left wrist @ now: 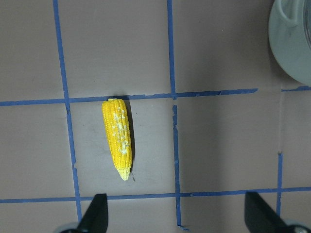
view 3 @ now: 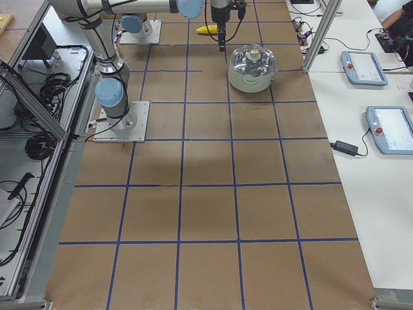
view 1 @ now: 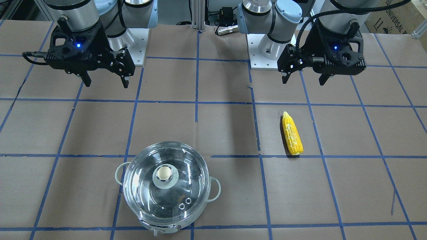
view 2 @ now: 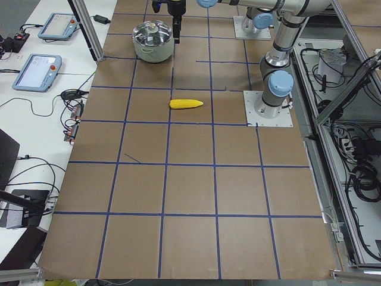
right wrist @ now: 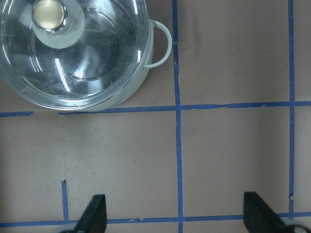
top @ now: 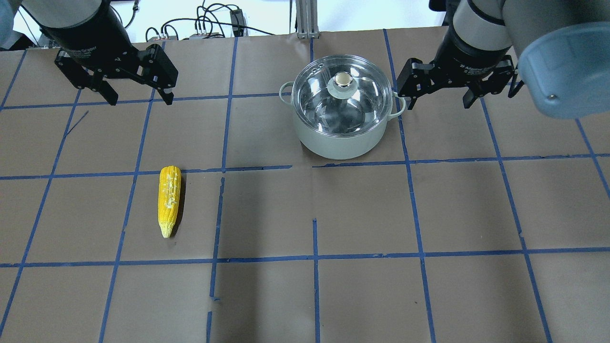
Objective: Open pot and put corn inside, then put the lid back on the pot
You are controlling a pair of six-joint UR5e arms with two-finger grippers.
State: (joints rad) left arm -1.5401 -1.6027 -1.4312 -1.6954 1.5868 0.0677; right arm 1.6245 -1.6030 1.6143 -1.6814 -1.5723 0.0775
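- Pot [top: 340, 140]: nearest your side of the table, on the robot's right of the centre line. It is round, with a pale outer wall and a mirror-bright inside. It stands upright on the brown paper table cover [view 1: 227, 133], across a blue tape line.
- Loop handles [view 1: 215, 189]: two, pale, one on each side of the pot. Neither is touched by a gripper.
- Lid [view 1: 173, 196]: clear glass dome with a metal rim, seated level on the pot. Its silver-and-cream knob [view 1: 163, 173] sits at the centre, and two small vent rings [view 1: 185, 203] sit near the rim on your side.
- Corn [view 1: 292, 133]: a yellow cob, one step further from you, lying flat on the table cover in the robot's left half and well apart from the pot. Its blunt end, just beside a tape line, points toward you and its tapered tip toward the robot. Nothing touches it.
- Left gripper [view 1: 304, 80]: further back, hanging above the table beyond the corn's tip. Its fingers [left wrist: 96, 213] are spread wide and hold nothing. Its wrist camera looks straight down on the corn.
- Right gripper [view 1: 106, 83]: at the same depth on the other side, raised above the table. Its fingers [right wrist: 95, 213] are spread wide and hold nothing. The pot shows at the upper left of its wrist view.
- White base plates [view 1: 263, 63]: furthest from you, bolted down under each arm.
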